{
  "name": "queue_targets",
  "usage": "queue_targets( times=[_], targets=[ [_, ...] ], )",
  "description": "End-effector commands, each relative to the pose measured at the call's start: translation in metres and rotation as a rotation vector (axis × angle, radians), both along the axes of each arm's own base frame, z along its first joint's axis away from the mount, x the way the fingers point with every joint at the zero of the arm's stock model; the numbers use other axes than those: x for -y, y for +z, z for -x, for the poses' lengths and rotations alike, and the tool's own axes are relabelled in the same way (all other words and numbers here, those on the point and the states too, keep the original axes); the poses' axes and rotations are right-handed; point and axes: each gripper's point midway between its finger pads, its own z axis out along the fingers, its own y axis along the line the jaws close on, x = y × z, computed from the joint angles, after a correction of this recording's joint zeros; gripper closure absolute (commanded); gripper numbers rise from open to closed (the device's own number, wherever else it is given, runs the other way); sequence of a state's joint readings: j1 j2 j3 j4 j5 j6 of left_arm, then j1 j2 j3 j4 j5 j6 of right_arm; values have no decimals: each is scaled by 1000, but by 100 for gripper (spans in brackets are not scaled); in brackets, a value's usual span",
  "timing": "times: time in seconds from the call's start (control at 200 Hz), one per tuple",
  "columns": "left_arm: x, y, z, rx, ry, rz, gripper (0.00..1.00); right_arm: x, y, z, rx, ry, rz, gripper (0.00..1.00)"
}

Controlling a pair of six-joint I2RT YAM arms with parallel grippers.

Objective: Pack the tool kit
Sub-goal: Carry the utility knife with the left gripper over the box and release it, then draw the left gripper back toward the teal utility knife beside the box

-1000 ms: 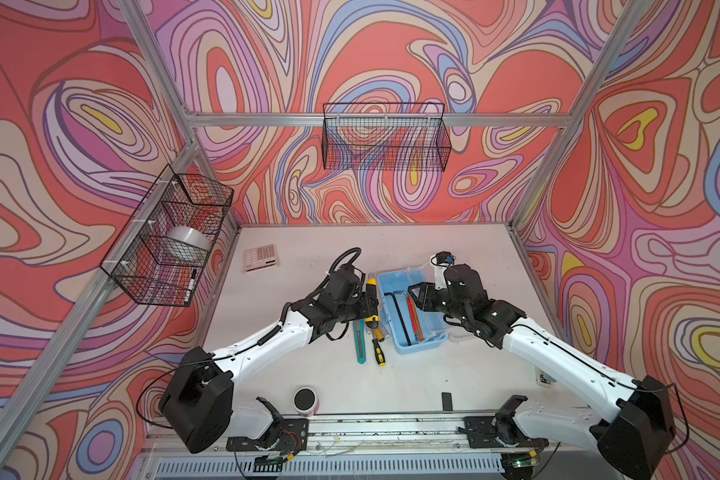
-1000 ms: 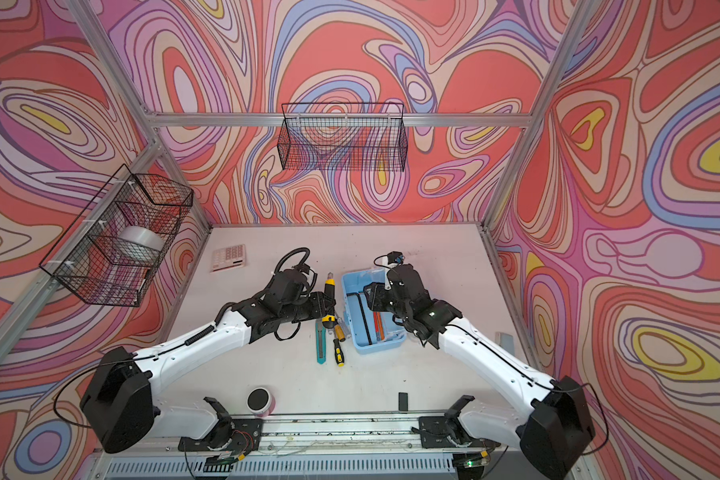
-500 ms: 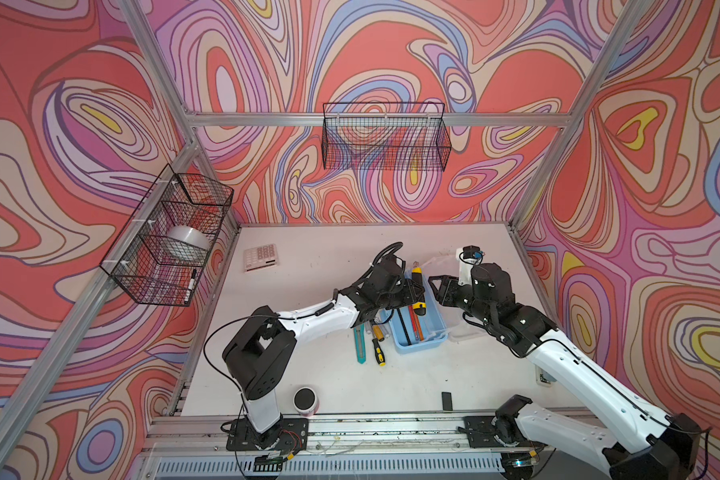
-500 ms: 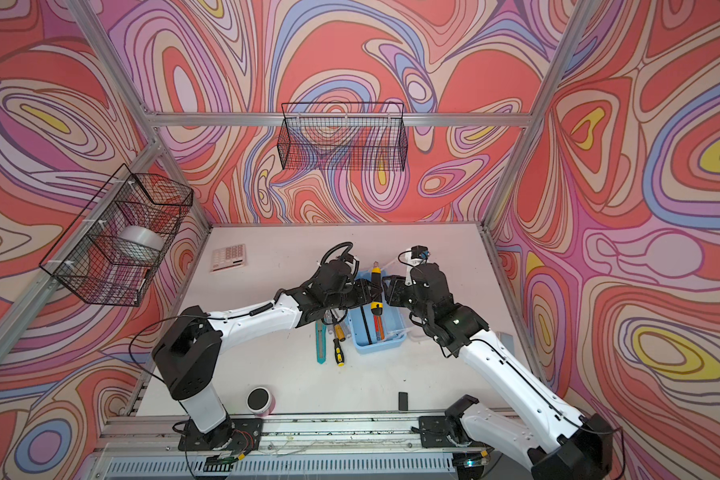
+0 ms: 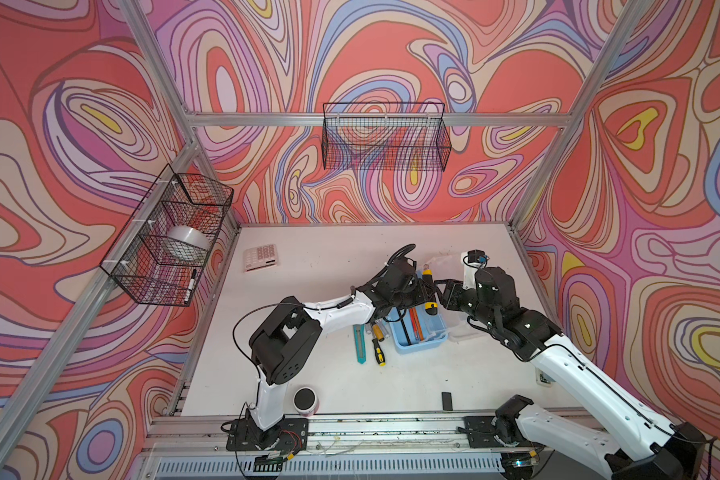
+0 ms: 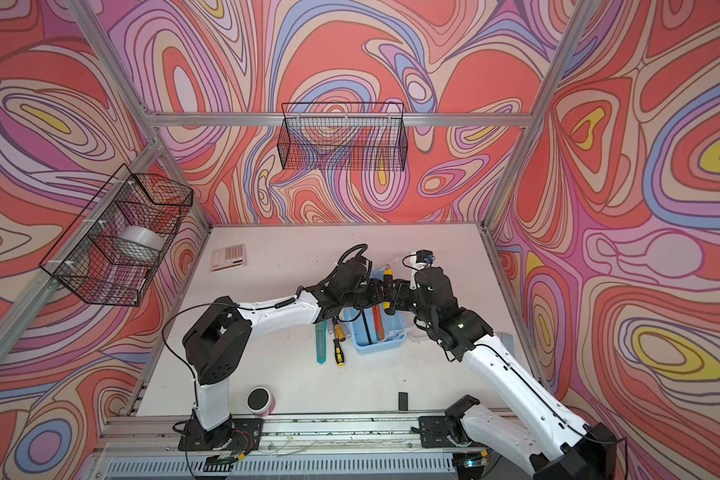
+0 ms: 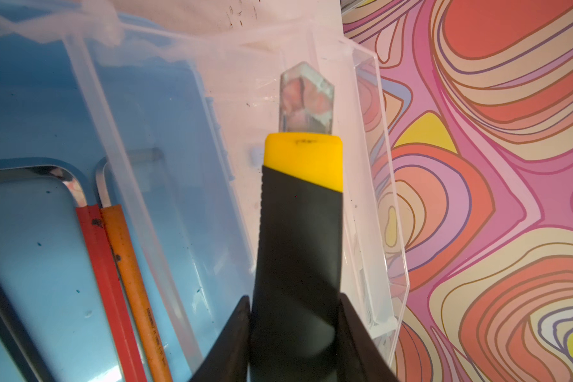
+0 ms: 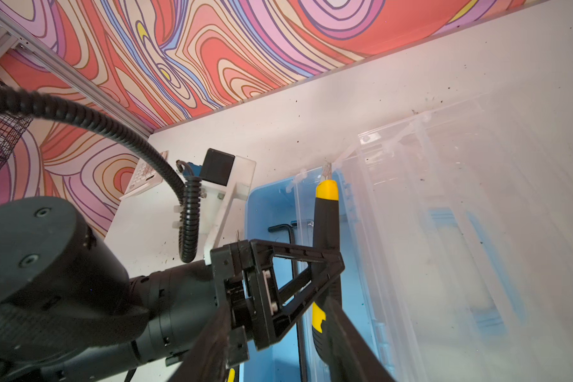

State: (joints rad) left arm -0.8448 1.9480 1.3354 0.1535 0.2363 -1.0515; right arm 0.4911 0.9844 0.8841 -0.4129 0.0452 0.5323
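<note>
The light blue case (image 5: 416, 347) (image 6: 375, 347) lies open mid-table, its clear lid (image 5: 462, 332) (image 7: 239, 82) swung out to the right. Black (image 5: 404, 328), red (image 7: 106, 281) and orange (image 7: 129, 264) hex keys lie inside. My left gripper (image 5: 422, 291) (image 7: 295, 297) is shut on the yellow-black utility knife (image 5: 427, 274) (image 7: 300, 231) (image 8: 326, 218), held above the case's far right part. My right gripper (image 5: 443, 291) (image 8: 278, 307) faces it from the right, jaws apart and empty. A teal knife (image 5: 360, 343) and a screwdriver (image 5: 377, 349) lie left of the case.
A pink-white calculator (image 5: 260, 257) sits at the back left. A tape roll (image 5: 305, 400) and a small black block (image 5: 446, 401) lie near the front edge. Wire baskets hang on the left wall (image 5: 171, 237) and the back wall (image 5: 385, 137).
My left arm has carried the knife from left of the case to above its far right part. The right gripper has pulled back to the right and now faces it.
</note>
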Motion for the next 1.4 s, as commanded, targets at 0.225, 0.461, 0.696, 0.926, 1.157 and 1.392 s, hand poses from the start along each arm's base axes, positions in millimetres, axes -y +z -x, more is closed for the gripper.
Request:
queue_targets(
  times=[0.225, 0.461, 0.696, 0.926, 1.157, 1.392],
  targets=[
    [11, 6, -4, 0, -7, 30, 52, 2, -9, -1, -17, -2, 16, 50],
    [13, 12, -3, 17, -25, 36, 53, 2, -10, -1, -20, 2, 14, 49],
    [-1, 28, 0, 106, -41, -32, 51, 0, -11, 0, -27, 17, 18, 50],
    [-73, 48, 6, 281, 33, -328, 49, -9, -11, 1, -46, 66, 15, 51],
    [-158, 59, 20, 358, 129, -570, 44, -17, -23, -1, -91, 85, 35, 52],
    [-227, 14, 40, 239, 183, -699, 43, -41, -37, 8, -115, 116, 84, 51]
  ],
)
